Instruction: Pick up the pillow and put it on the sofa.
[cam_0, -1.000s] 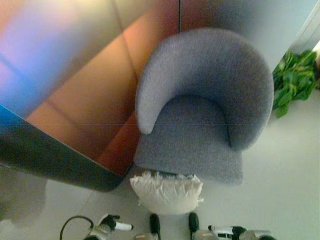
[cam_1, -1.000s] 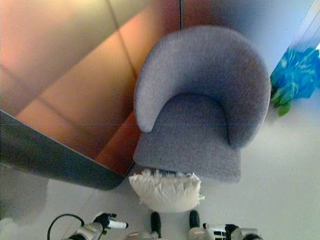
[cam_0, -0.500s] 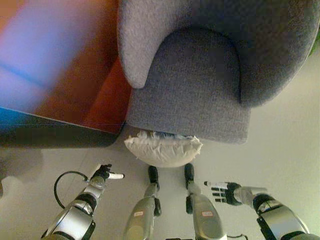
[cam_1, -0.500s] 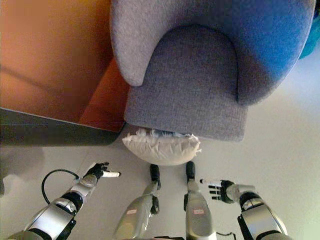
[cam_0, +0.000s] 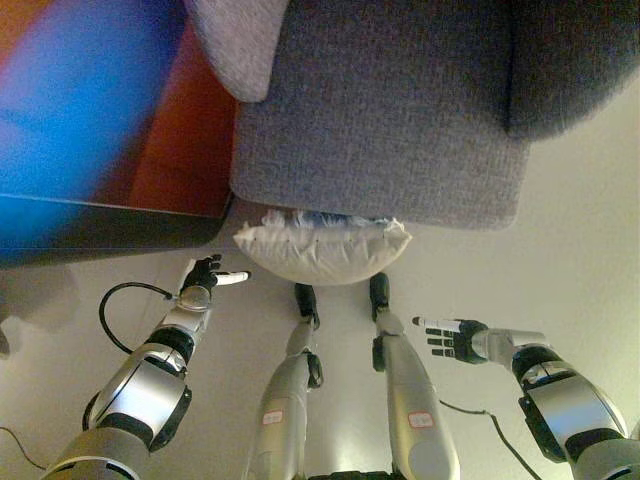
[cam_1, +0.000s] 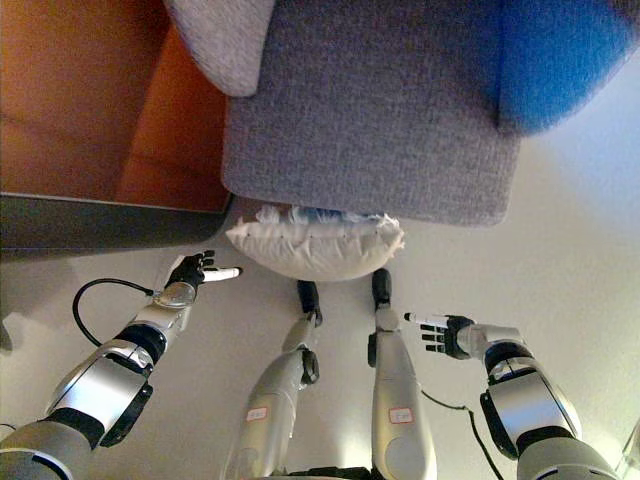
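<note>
A cream pillow (cam_0: 320, 250) with a frilled edge lies on the pale floor, pressed against the front of the grey sofa chair (cam_0: 385, 120). My left hand (cam_0: 205, 275) hovers just left of the pillow's left end, its fingers mostly straight with a dark-tipped white finger pointing at the pillow. My right hand (cam_0: 452, 336) is lower right of the pillow, a short way off it, open with fingers spread and pointing left. Neither hand touches the pillow.
An orange-brown wall panel (cam_1: 80, 100) with a dark base strip (cam_1: 100, 225) stands left of the sofa chair. Pale floor (cam_0: 560, 250) stretches to the right of the chair.
The camera has tipped down and nearer, so the chair and pillow have slid up the picture. The left arm reaches further forward; the left hand is now close to the pillow's left end.
</note>
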